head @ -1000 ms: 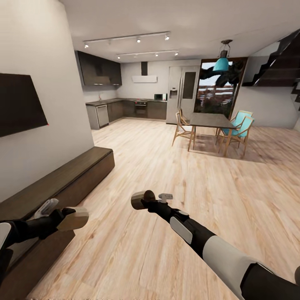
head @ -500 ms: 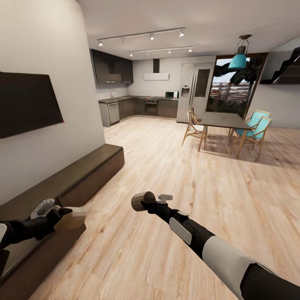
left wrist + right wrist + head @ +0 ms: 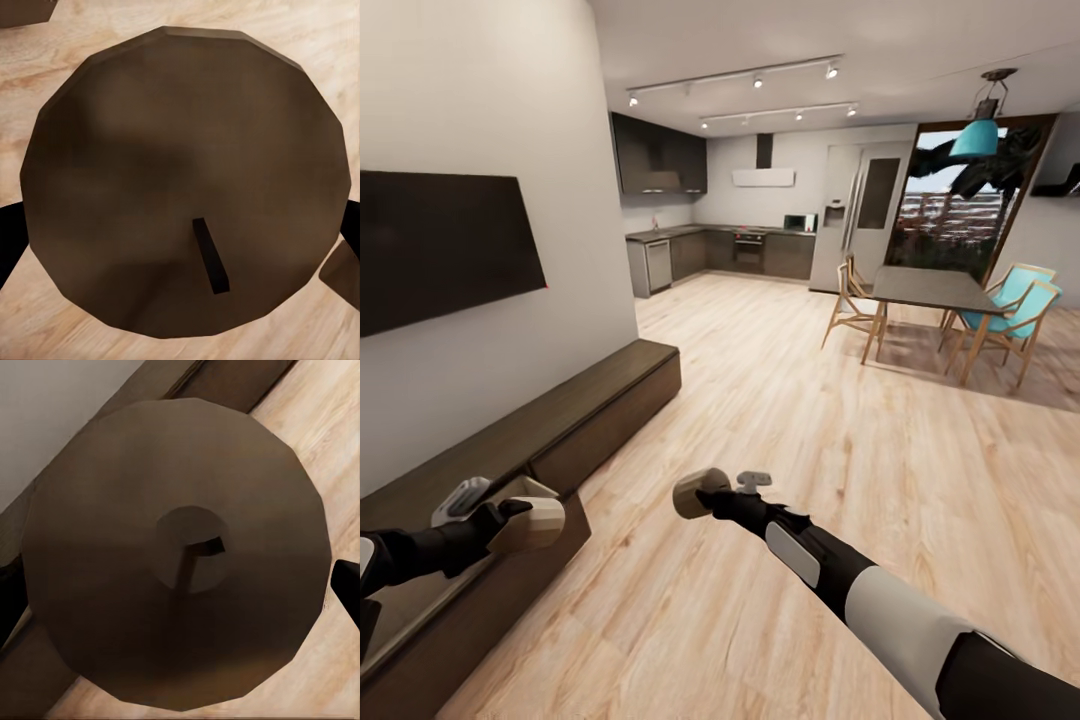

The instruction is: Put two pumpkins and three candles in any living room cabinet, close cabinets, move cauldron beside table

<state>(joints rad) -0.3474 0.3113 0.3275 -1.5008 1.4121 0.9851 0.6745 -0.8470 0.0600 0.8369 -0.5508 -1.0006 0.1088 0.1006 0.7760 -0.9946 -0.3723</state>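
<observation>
Each gripper carries a candle. My left gripper (image 3: 525,522) is shut on a pale beige candle (image 3: 532,524) over the near end of the long dark brown cabinet (image 3: 600,400) along the left wall. A drawer there looks pulled out, with a pale inside (image 3: 415,600) under my left arm. Over the wood floor, my right gripper (image 3: 698,492) is shut on a second candle (image 3: 692,494). In the left wrist view the candle's round top (image 3: 180,150) with its wick sits between dark fingers (image 3: 7,240). The right wrist view has the other candle top (image 3: 105,585).
A dark TV (image 3: 440,245) hangs on the wall above the cabinet. A dining table (image 3: 930,290) with chairs stands far right, and the kitchen (image 3: 760,250) lies at the back. Open wood floor (image 3: 830,440) stretches ahead and to the right.
The whole view has swung left, so wall, TV and cabinet sit further right in the picture. Both grippers hold their candles as before.
</observation>
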